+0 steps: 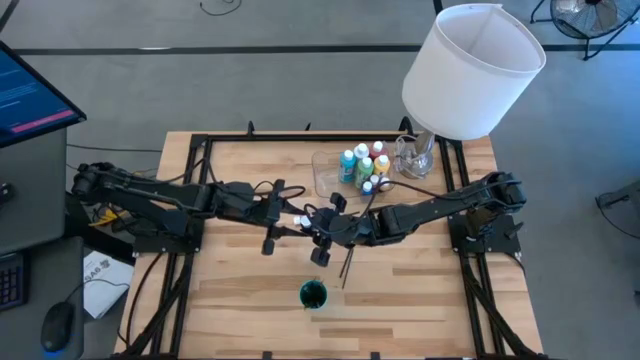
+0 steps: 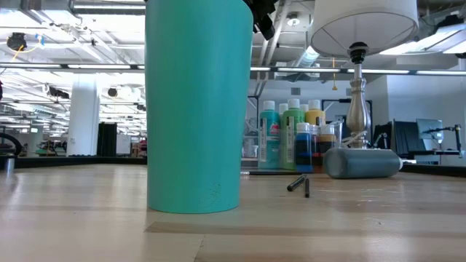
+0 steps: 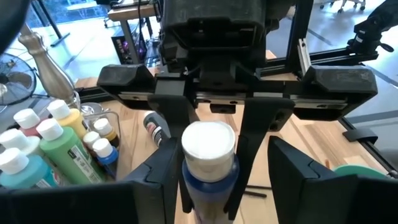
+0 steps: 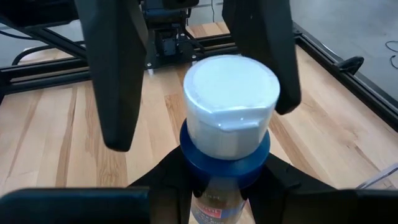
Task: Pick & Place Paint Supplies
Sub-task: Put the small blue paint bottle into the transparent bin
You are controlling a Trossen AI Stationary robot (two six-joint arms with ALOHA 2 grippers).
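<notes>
while both arms meet over the middle of the tabletop (image 1: 240, 300) in the high view, the left gripper (image 1: 296, 222) and right gripper (image 1: 322, 228) sit nearly touching at frame centre, with a white cap just visible between them. a handover looks to be under way, and if either arm pulls off early the bottle could drop onto the wood. one teal cup (image 1: 313, 294) stands at lower centre, two thin brushes lie just right of centre, one clear tray (image 1: 335, 172) of bottles sits upper centre-right, and one white lampshade (image 1: 472, 68) fills the upper right.

from the low view, one teal cup (image 2: 193, 109) fills the left-centre. mid-right stand about five bottles (image 2: 293, 138), partly hidden, so the count is unsure. one grey roll-like object (image 2: 362, 162) lies at right and two dark brush ends just right of centre. the grippers are barely in view at the top edge.

through the left wrist view, one blue paint bottle (image 3: 208, 171) with a white cap stands at lower centre. the right arm's jaws look clamped on its neck. whether the left jaws already press on it i cannot tell. a one-sided squeeze could tip it. about seven capped bottles (image 3: 59, 146) crowd the left edge, and another small bottle (image 3: 153, 126) sits centre-left.

seen by the right wrist view, the blue paint bottle (image 4: 225, 155) sits at centre with the right jaws gripping below its collar. the left arm's two fingers (image 4: 115, 68) stand apart on either side of the cap, not visibly touching. closing off-centre could knock the cap or twist the bottle loose.
</notes>
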